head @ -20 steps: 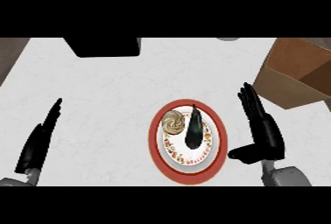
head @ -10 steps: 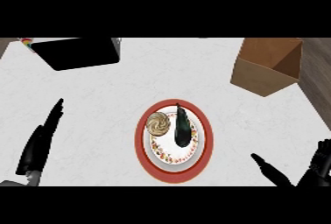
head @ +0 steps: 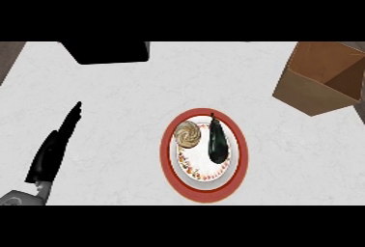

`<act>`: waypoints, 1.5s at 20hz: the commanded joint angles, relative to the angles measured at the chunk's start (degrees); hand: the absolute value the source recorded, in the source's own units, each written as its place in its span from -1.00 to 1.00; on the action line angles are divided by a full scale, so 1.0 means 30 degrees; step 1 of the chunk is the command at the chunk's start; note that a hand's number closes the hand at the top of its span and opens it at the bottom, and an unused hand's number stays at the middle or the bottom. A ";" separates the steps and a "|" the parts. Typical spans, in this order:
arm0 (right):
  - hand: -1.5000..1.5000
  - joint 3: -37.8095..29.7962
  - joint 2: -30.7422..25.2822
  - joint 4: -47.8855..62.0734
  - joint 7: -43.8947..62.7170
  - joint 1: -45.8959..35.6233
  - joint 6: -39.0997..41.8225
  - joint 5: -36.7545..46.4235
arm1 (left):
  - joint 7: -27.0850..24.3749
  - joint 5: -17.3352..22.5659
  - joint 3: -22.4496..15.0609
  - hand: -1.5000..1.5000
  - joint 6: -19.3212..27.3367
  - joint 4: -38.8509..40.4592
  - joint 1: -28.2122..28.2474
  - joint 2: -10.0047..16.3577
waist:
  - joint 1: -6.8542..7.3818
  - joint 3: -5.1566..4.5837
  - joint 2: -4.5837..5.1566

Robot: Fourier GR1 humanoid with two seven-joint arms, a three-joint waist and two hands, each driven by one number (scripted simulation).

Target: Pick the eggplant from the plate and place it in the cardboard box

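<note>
Head view, nearest first: the left hand (head: 53,152) comes in at the lower left edge, released, its fingers straight and together, pointing away up the white tabletop (head: 121,106) and holding nothing. To its right, well apart from it, sits a red-rimmed plate (head: 169,164) with a white, patterned centre. The eggplant (head: 217,142) lies on the right half of that plate, dark and long, its narrow stem end pointing away from the robot. Just beside it on the left, on the same plate, is a round swirled bun (head: 188,135). Farther off at the upper right stands the cardboard box (head: 314,91), open at the top and tilted. A black object (head: 107,52) lies at the top edge, left of centre.
</note>
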 commanded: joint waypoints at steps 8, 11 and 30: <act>-1.00 0.6811 0.0192 -0.1995 0.6966 0.6141 -0.4780 0.7276 | -0.0198 -0.0261 -0.0149 0.00 -0.0972 0.0894 -0.1791 -0.0422 | 0.1372 -0.0043 0.0583; -1.00 0.6378 0.0193 -0.2457 0.9114 0.6345 -0.4542 0.8776 | -0.0726 -0.0599 -0.0563 0.00 -0.0940 0.1235 -0.1700 -0.0870 | 0.1682 -0.0066 0.0785; -1.00 0.6043 0.0195 -0.5951 2.3117 0.3382 0.3088 1.7902 | -0.0536 -0.0773 -0.0401 0.00 -0.1388 0.1372 -0.2508 -0.1242 | 0.2102 0.0021 0.0531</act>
